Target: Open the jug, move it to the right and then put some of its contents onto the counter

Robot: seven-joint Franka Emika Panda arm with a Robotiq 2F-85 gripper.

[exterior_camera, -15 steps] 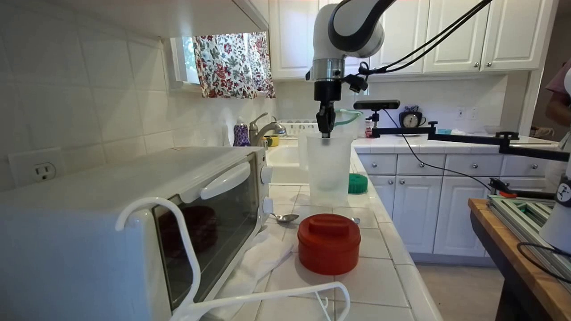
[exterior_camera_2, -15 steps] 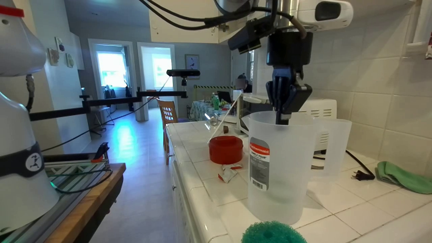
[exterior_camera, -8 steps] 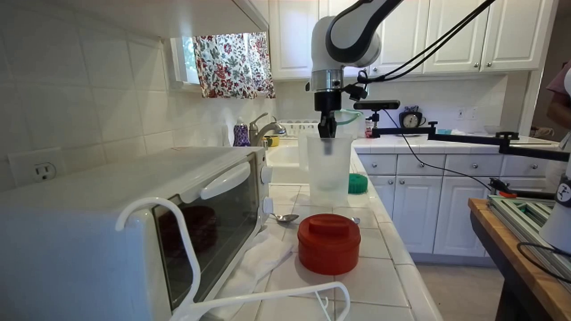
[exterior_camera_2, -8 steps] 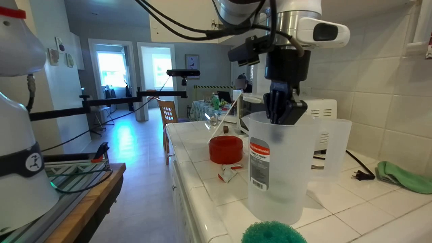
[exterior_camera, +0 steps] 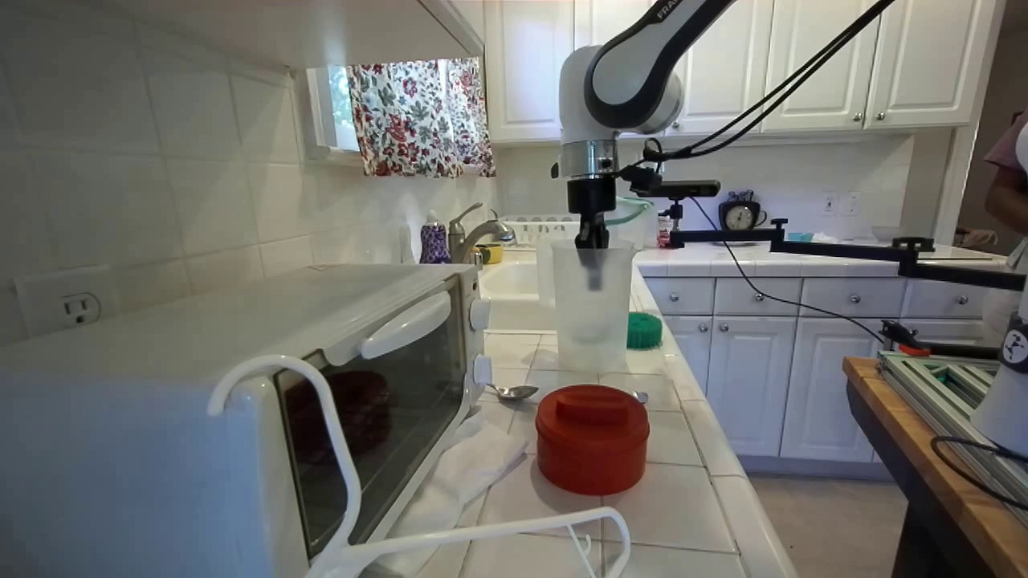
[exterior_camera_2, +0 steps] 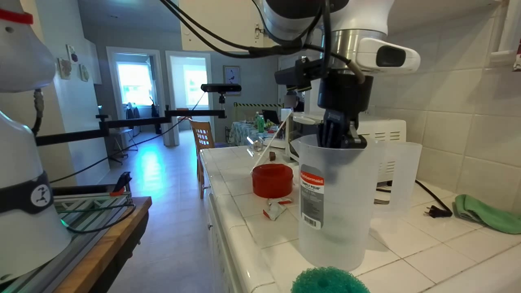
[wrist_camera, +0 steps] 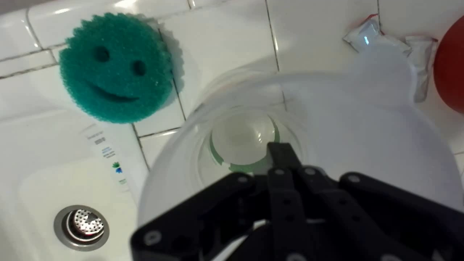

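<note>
Green and round, a sponge (wrist_camera: 116, 69) with a smile cut into it lies on the white tiled counter (wrist_camera: 221, 47) in the wrist view, at ten o'clock from the jug (wrist_camera: 366, 123). The jug's cloudy mouth is uncovered, and the claw (wrist_camera: 284, 155) reaches in from six o'clock, clenched, its two fingers (wrist_camera: 285, 203) drawn side by side. At ten o'clock from their tips, a pale round item (wrist_camera: 243, 136) with a green edge sits low in the jug; what it is, I cannot tell. The red lid (wrist_camera: 453, 69) shows at two o'clock from the jug, wrappers (wrist_camera: 368, 34) between one and two, and the drain (wrist_camera: 81, 226) of the sink (wrist_camera: 47, 174) at half past eight.

In an exterior view, the jug stands upright on the counter at twelve o'clock from the lid. The fingers blur through its upper wall, well above its foot. A spoon (exterior_camera: 516, 392) lies at ten o'clock from the lid, the white oven (exterior_camera: 305, 313) spreads at nine, and the tap (exterior_camera: 487, 229) rises at ten from the jug.

In an exterior view, the claw hangs below the arm (exterior_camera_2: 362, 18), dipped into the jug; whether it touches the rim, I cannot tell. A printed label (exterior_camera_2: 312, 197) marks the jug's side, its handle (exterior_camera_2: 403, 183) points to three o'clock, and past that lie a black plug (exterior_camera_2: 438, 211) and a green cloth (exterior_camera_2: 488, 215).
</note>
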